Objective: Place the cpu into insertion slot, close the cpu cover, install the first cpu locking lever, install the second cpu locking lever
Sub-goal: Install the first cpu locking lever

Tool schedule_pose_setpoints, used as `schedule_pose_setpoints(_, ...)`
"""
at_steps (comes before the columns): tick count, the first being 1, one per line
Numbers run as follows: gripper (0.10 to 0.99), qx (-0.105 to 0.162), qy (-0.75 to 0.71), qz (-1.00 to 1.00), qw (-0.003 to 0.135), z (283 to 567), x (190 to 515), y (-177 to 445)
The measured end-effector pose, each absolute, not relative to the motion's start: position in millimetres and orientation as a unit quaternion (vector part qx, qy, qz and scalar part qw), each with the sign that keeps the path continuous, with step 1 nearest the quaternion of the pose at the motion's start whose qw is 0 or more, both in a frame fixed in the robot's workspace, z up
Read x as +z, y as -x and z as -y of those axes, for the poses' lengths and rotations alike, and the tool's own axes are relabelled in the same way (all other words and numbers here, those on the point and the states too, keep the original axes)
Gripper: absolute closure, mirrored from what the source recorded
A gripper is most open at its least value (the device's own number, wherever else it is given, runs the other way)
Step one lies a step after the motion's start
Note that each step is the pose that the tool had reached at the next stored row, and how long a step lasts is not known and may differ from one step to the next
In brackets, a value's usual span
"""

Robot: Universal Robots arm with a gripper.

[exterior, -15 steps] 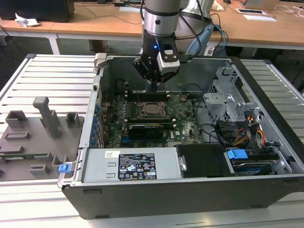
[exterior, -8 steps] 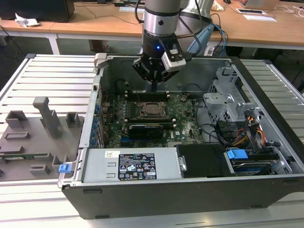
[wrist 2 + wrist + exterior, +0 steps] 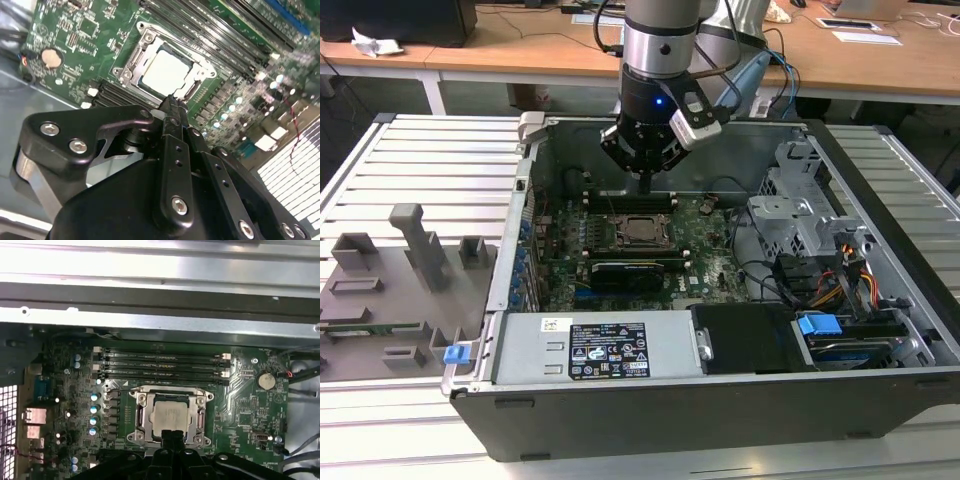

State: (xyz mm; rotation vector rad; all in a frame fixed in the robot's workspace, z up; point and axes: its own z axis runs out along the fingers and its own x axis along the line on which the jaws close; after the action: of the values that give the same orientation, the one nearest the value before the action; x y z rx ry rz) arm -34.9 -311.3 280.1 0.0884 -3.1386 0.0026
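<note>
The cpu (image 3: 642, 230) lies flat in its socket on the green motherboard, its pale silver top showing in both wrist views (image 3: 165, 70) (image 3: 170, 419). The cpu cover (image 3: 170, 392), a metal frame with a square window, lies down around the chip (image 3: 144, 41). A thin wire lever (image 3: 116, 389) runs along one side of the socket. My gripper (image 3: 645, 185) hangs just above the socket's far edge, shut with nothing between its fingers. Its narrow black tip (image 3: 170, 101) (image 3: 172, 436) points at the edge of the socket.
The open computer case has metal walls (image 3: 525, 190) close around the board. Memory slots (image 3: 160, 365) sit beside the socket and a black card (image 3: 625, 268) in front of it. A drive cage (image 3: 800, 205), cables and a power supply (image 3: 590, 350) fill the case. Grey fixtures (image 3: 415, 240) stand at the exterior view's left.
</note>
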Motion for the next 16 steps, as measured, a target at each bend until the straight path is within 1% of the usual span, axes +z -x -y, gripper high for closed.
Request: schedule_pose_setpoints(16,0.980,0.001,-0.029,1.000,0.000,309,270,89)
